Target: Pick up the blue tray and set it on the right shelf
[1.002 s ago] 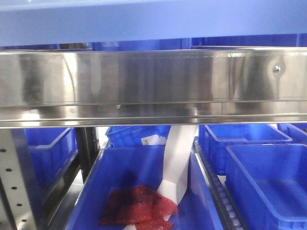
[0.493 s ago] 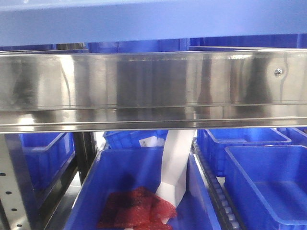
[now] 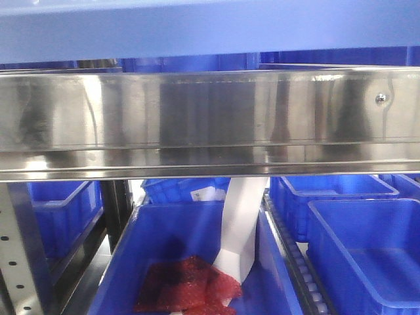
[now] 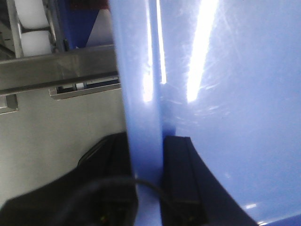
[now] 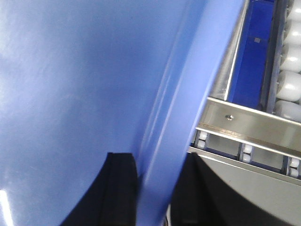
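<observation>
Front view: blue tray (image 3: 197, 29) spans the top edge, just above the steel rail of the right shelf (image 3: 210, 121), with dark-blue bins (image 3: 354, 230) under the rail. Left wrist: left claw (image 4: 146, 157) is clamped on the tray rim, one black finger each side, shelf rail beyond and left of the claw. Right wrist: right claw (image 5: 153, 176) pinches the rim the same way, shelf rail and white rollers (image 5: 288, 84) off to its right.

Soft focus; glare on blue tray (image 4: 211, 70)
</observation>
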